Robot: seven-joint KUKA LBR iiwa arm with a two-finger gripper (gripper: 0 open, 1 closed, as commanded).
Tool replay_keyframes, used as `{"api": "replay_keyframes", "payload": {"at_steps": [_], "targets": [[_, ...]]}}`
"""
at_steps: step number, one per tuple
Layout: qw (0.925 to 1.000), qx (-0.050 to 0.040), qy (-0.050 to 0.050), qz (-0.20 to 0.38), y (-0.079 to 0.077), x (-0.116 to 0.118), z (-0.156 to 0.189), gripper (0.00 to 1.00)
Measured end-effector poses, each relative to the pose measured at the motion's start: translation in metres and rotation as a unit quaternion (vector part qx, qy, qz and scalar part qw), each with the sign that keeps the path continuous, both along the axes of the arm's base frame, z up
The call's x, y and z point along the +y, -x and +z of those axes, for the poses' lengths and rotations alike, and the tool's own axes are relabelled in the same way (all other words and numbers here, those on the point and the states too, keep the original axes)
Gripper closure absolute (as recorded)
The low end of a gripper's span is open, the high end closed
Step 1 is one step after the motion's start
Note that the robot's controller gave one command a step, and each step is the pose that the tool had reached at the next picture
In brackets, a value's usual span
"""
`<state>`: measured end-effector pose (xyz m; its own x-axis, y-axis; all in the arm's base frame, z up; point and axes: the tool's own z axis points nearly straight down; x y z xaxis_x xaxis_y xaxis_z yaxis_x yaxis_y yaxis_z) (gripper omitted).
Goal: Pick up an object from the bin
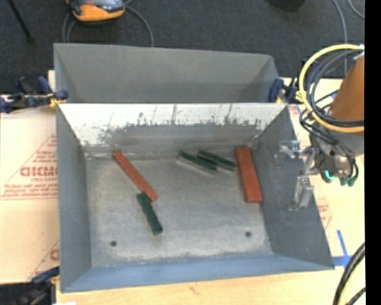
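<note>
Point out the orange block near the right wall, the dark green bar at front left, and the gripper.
orange block (248, 174), camera view, middle of its top face.
dark green bar (149, 213), camera view, middle of its length.
gripper (294, 172), camera view, midway between its fingertips.

Two orange-red bars (134, 175) (248, 173), three dark green bars (149, 213) (195, 162) (218, 161).

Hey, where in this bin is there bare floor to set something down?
The bin floor is bare along the near wall, right of the dark green bar. It is crowded at the back: two green bars lie beside the red-orange bar.
</note>
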<state>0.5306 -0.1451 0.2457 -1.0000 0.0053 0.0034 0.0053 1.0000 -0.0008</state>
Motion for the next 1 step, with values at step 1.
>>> {"api": "replay_keyframes", "payload": {"at_steps": [1], "targets": [[1.0,-0.004,0.001,0.002,-0.0016,0.0005,0.0045,0.0]]}}
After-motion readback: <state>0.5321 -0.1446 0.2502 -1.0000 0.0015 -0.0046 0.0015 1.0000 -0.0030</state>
